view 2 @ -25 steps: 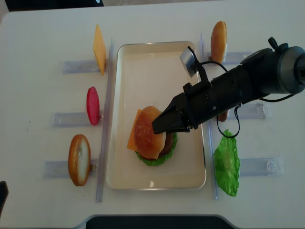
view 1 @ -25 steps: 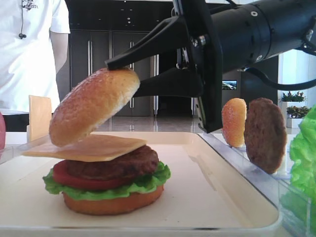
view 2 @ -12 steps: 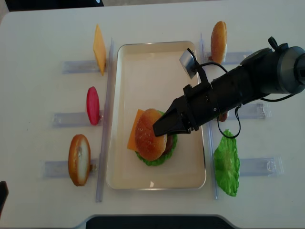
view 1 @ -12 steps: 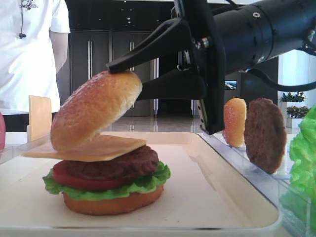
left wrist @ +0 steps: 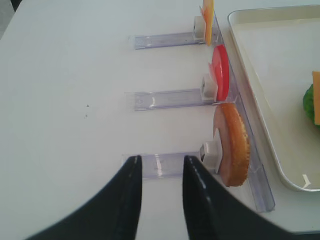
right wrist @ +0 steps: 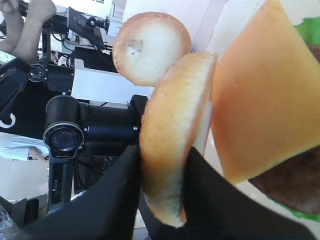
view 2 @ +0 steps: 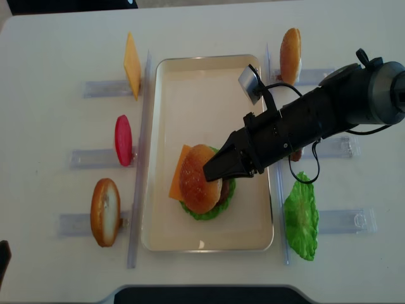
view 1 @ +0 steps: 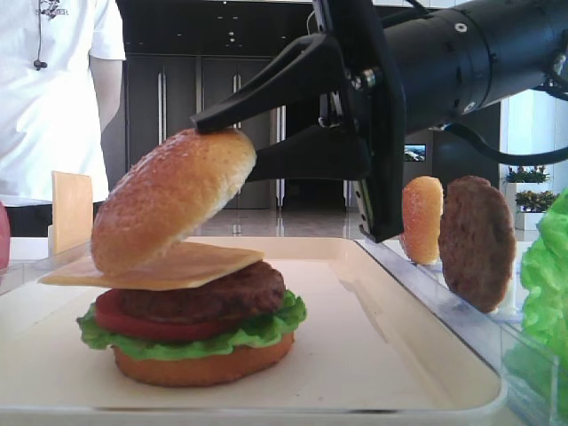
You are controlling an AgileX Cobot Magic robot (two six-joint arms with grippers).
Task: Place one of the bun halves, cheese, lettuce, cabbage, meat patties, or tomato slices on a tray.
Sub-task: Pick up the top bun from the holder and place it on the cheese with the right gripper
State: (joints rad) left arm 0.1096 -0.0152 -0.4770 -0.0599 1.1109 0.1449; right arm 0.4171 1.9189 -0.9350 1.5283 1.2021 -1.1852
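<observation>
Bun top, clamped in right end effector, tilts against cheese; left end effector half open, empty.

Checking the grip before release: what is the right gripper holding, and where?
The right gripper pinches the bun top by its raised edge.

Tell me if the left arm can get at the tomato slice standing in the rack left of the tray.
Probably yes. The left end effector hangs half open and empty over bare table, with the tomato slice just ahead in its rack. Only the bottom bun stands nearer, slightly to one side.
</observation>
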